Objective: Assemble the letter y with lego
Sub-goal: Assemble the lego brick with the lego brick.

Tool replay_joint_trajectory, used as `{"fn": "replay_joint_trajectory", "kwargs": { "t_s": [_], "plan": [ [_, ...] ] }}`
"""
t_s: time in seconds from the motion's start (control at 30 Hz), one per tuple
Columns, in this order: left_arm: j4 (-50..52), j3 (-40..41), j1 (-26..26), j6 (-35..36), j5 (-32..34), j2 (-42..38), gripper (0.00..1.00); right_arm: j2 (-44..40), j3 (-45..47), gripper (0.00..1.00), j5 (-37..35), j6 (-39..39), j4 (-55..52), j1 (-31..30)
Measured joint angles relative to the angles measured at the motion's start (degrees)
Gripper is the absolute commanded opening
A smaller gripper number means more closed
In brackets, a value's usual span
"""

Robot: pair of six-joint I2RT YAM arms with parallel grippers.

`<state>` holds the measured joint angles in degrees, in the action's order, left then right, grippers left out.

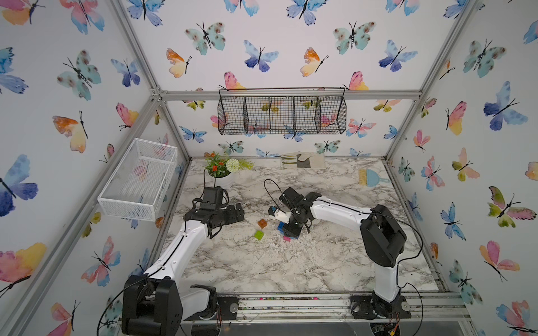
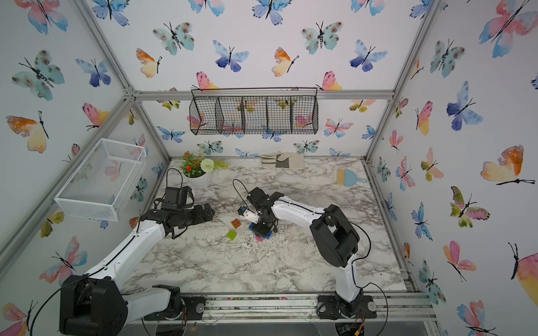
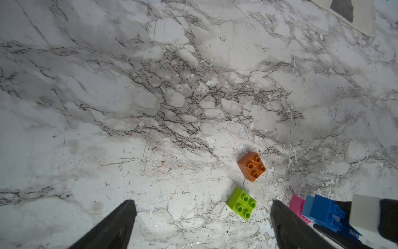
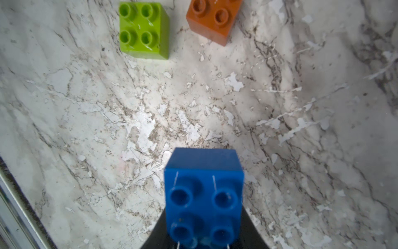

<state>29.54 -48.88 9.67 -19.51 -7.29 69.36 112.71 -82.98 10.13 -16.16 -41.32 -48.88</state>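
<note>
My right gripper [image 1: 291, 231] is shut on a dark blue lego brick [image 4: 204, 189] near the table's middle, low over the marble. In the left wrist view that dark blue brick [image 3: 326, 212] sits against a light blue brick [image 3: 307, 207] and a pink one [image 3: 296, 205], apparently joined. A whole letter y is out of view. A lime green brick [image 1: 259, 234] and an orange brick [image 1: 262, 223] lie loose, studs up, just left of the cluster. My left gripper [image 1: 240, 212] hovers open left of them, empty; in its wrist view [image 3: 202, 202] the green brick [image 3: 241, 203] lies near one finger.
A potted plant [image 1: 221, 171] stands at the back left. A folded cloth [image 1: 302, 160] and a blue hand brush [image 1: 371, 176] lie at the back. A white mesh basket [image 1: 139, 177] hangs on the left wall and a black wire basket [image 1: 282, 113] on the back wall.
</note>
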Motion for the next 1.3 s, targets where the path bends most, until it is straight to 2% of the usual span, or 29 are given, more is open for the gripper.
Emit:
{"fn": "replay_joint_trajectory", "kwargs": {
  "t_s": [1.3],
  "plan": [
    [-1.36, -0.02, -0.63, 0.68, -1.42, 0.11, 0.99, 3.21, -3.89, 0.08, -6.73, -1.53, -3.67, -4.17]
  ]
}}
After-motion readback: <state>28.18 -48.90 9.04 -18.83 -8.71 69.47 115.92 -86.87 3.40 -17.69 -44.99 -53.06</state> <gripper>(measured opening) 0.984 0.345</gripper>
